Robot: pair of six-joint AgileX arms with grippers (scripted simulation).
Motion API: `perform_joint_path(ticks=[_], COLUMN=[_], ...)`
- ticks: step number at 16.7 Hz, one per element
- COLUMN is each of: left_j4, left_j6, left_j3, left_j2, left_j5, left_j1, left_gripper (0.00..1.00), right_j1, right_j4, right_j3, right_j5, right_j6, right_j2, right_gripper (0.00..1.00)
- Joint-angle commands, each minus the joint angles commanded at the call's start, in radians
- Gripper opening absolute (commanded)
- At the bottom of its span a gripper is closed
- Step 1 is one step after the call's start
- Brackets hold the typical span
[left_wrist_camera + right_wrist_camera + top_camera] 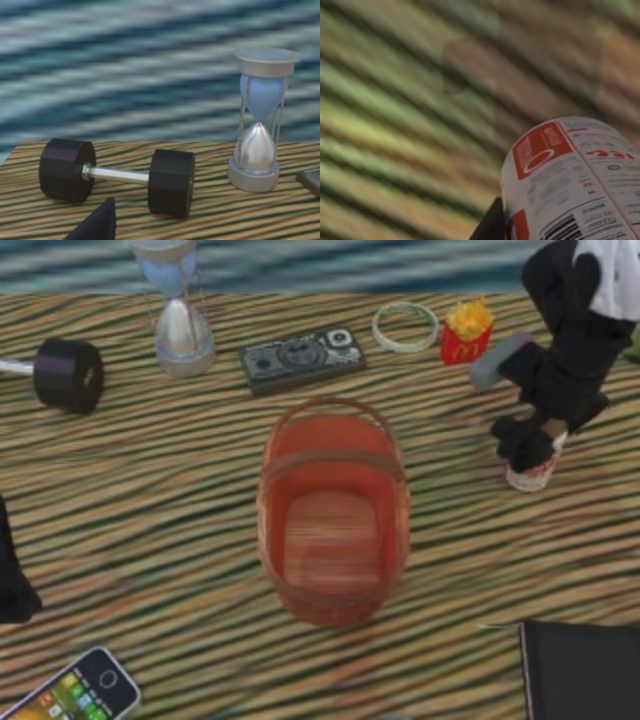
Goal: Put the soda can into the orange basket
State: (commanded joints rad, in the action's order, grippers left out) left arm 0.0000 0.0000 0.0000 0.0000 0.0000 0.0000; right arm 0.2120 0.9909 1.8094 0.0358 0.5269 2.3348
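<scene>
At right of the top view, the right gripper [528, 445] clasped the small white-and-silver soda can [531, 476] near its top; light, smooth, probably slippery and dentable.

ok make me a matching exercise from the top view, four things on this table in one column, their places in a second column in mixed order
Things:
1. oval orange woven basket
2. black dumbbell with steel bar
3. white-and-silver soda can with red markings
4. smartphone with coloured screen

Places:
A. near left corner
B. right side, under the right gripper
C. middle of the table
D. far left

Pairs: 1-C, 2-D, 3-B, 4-A
</scene>
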Motion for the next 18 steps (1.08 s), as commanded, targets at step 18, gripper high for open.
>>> perform_joint_path(ticks=[18], left_j4=[0.0], left_j6=[0.0], left_j3=[0.0], left_j2=[0.0], left_j5=[0.0], left_j1=[0.0], left_gripper=[1.0], right_j1=[0.109], right_j4=[-1.581], right_j3=[-0.499], right_j5=[0.892], right_j6=[-0.474], right_j2=[-0.206], right_gripper=[0.0])
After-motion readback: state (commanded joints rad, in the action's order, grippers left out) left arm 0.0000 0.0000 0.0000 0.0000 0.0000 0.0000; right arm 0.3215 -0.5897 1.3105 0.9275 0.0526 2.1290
